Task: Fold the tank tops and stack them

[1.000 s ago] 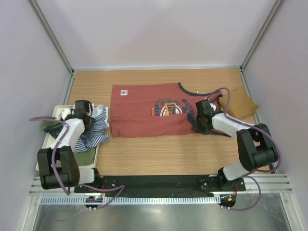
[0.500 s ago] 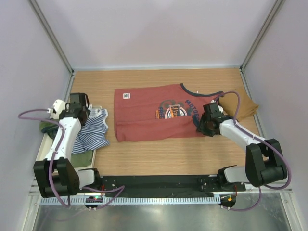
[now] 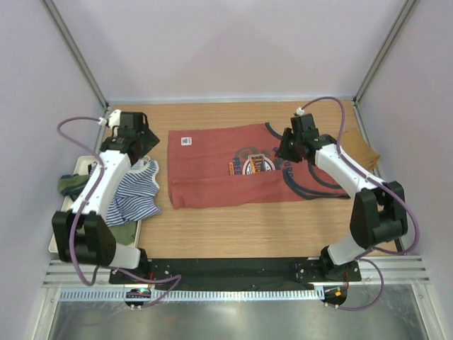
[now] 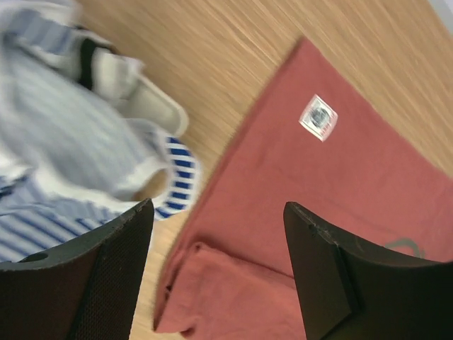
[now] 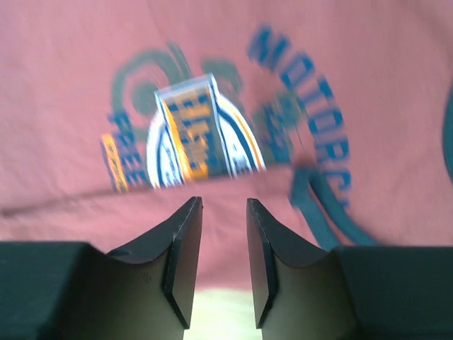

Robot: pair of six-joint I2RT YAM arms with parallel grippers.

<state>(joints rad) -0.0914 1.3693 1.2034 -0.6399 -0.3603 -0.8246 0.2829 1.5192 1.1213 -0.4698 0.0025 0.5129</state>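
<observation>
The rust-red tank top lies flat mid-table, its near edge folded up over the chest graphic. My left gripper hovers off its far left corner, open and empty; in the left wrist view its gripper frames the red tank top and the striped top. My right gripper hangs over the graphic. In the right wrist view this gripper shows a narrow empty gap above the fold. The navy-white striped top and olive top lie at left, the tan-brown top at right.
A white tray at the left edge holds the striped and olive cloth, which spill over its rim. Grey walls and metal frame posts close in the table on three sides.
Both arms have swung toward the far side. The left gripper left the striped top and opened wider. The right gripper let go of the red top's near right edge and now hovers over the graphic.
</observation>
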